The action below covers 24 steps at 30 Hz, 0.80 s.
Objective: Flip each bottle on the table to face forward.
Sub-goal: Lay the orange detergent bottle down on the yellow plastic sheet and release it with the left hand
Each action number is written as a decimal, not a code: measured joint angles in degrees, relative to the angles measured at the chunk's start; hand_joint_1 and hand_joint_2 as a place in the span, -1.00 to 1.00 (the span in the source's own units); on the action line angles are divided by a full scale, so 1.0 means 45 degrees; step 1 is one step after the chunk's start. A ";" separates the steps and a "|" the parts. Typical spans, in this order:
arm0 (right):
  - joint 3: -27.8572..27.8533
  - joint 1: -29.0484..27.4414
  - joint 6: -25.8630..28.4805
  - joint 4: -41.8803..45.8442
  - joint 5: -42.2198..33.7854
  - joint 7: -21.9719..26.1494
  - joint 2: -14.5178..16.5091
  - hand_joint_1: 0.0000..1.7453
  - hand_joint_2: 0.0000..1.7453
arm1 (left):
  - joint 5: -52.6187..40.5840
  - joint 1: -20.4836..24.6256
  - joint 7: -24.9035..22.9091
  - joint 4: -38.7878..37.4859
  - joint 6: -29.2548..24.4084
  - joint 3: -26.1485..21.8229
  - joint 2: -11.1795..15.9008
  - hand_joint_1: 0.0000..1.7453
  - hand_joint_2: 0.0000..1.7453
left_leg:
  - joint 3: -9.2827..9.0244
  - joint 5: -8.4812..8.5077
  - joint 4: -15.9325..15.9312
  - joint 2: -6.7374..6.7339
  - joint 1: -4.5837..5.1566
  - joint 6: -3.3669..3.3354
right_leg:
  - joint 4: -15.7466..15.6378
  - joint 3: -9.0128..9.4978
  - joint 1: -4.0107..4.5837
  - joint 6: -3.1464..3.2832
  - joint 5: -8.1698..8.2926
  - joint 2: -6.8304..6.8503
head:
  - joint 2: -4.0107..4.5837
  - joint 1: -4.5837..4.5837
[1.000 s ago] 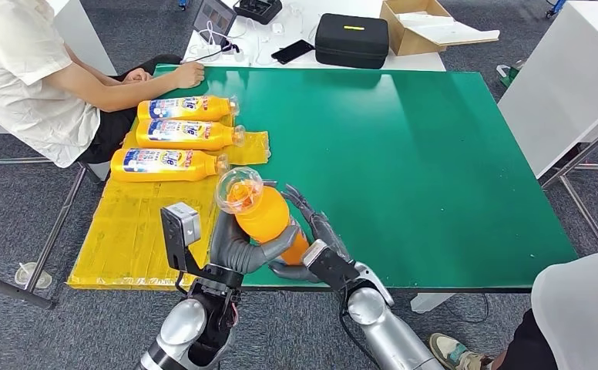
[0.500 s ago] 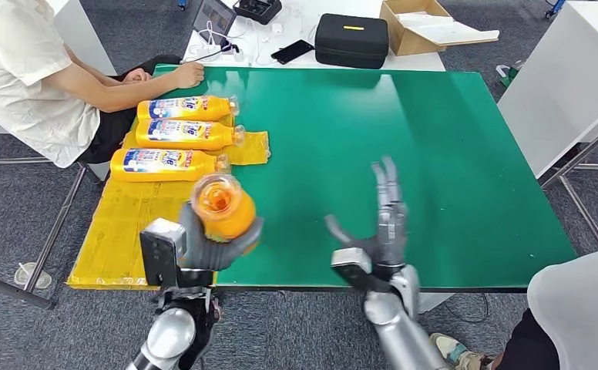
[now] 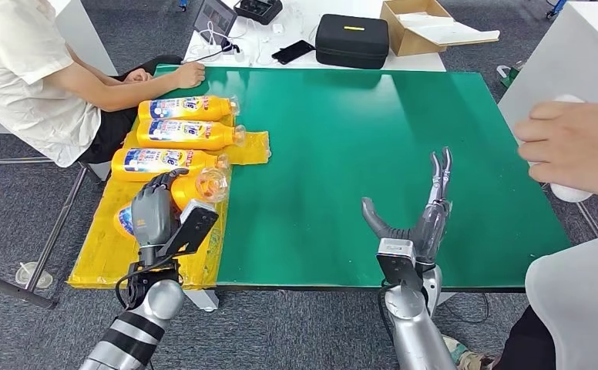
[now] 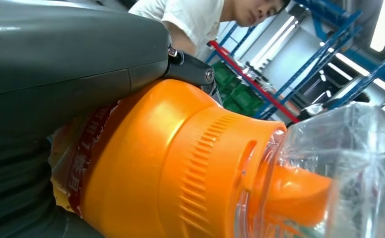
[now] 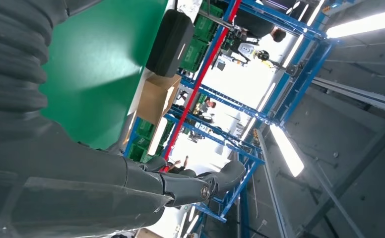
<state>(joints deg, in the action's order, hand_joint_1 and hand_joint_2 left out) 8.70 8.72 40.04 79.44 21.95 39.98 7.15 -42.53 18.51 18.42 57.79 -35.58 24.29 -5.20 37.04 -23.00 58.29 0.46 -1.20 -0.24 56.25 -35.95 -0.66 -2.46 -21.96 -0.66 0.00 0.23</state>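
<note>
On the green table point(image 3: 373, 131) the yellow mat point(image 3: 119, 231) along its left edge is where everything ends up, and it looks mostly done to me. Three bottles point(image 3: 169, 161) already lie side by side on the mat with their blue-and-white labels facing up, caps pointing toward the table's middle. That makes four bottles total, counting the fourth bottle point(image 3: 196, 189) the robot has with it, just in front of that row, though whether it's touching the mat or held above it is hard to say. So my guess is three flipped, one about to be set down, then nothing left unless more get handed over.

The left hand point(image 3: 153, 212) is wrapped around that last bottle's body; the wrist cam shows the orange shoulder and clear cap point(image 4: 339, 168) right up close. The right hand point(image 3: 423, 220) hangs over the table's near edge holding nothing, fingers straight and spread, thumb out.

Also around: a seated person point(image 3: 26, 73) at the far left corner, and another person's hand point(image 3: 569, 146) at the right holding something white.
</note>
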 joint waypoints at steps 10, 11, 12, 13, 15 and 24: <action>0.0000 -0.0006 0.0000 0.0239 0.0005 0.0000 0.0000 -1.00 1.00 | -0.1299 0.0540 -0.0680 -0.1338 0.0266 -0.0242 0.0069 1.00 1.00 | 0.0004 -0.0002 0.0000 0.0002 0.0001 0.0000 | -0.0001 -0.0002 -0.0001 0.0000 -0.0002 0.0001 | 0.0000 0.0002; 0.0029 -0.0001 -0.0001 0.0267 -0.0139 0.0000 -0.0009 -1.00 1.00 | -0.1421 0.0747 -0.0681 -0.1841 0.0537 -0.0282 0.0090 1.00 1.00 | 0.0004 -0.0002 0.0000 0.0002 0.0001 0.0000 | -0.0001 -0.0002 -0.0001 0.0001 -0.0002 0.0001 | 0.0000 0.0002; 0.0126 0.0034 -0.0029 0.0290 -0.0382 0.0000 -0.0030 -1.00 1.00 | -0.1644 0.1072 -0.0692 -0.2646 0.0832 -0.0321 0.0108 1.00 1.00 | 0.0003 -0.0001 0.0000 0.0001 0.0001 0.0001 | 0.0000 -0.0003 0.0000 0.0001 -0.0002 0.0000 | 0.0000 0.0000; 0.0248 0.0079 -0.0061 0.0310 -0.0635 0.0000 -0.0057 -1.00 1.00 | -0.1864 0.1442 -0.0701 -0.3554 0.1124 -0.0358 0.0126 1.00 1.00 | 0.0002 0.0000 0.0000 0.0000 0.0000 0.0001 | 0.0001 -0.0003 0.0000 0.0001 -0.0001 0.0000 | 0.0000 -0.0001; 0.0487 0.0172 -0.0126 0.0313 -0.0985 0.0000 -0.0112 -1.00 1.00 | -0.2177 0.1995 -0.0712 -0.4919 0.1405 -0.0390 0.0136 1.00 1.00 | 0.0001 0.0002 0.0000 0.0000 0.0000 0.0002 | 0.0003 -0.0003 0.0000 0.0001 0.0000 0.0000 | 0.0000 -0.0001; 0.0951 0.0418 -0.0111 0.0165 -0.1607 0.0000 -0.0206 -1.00 1.00 | -0.3222 0.2710 -0.0910 -0.6447 0.2671 -0.0035 0.0131 0.97 1.00 | 0.0000 0.0001 0.0000 0.0001 0.0001 0.0003 | 0.0005 -0.0001 -0.0001 0.0001 -0.0001 0.0000 | 0.0000 0.0002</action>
<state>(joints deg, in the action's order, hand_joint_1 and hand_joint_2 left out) 12.98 10.60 39.54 80.18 14.72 39.98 6.22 -57.03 30.71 14.33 28.78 -23.56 24.13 -4.61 37.03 -23.00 58.29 0.47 -1.20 -0.23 56.27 -35.96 -0.66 -2.46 -21.97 -0.66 0.00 0.25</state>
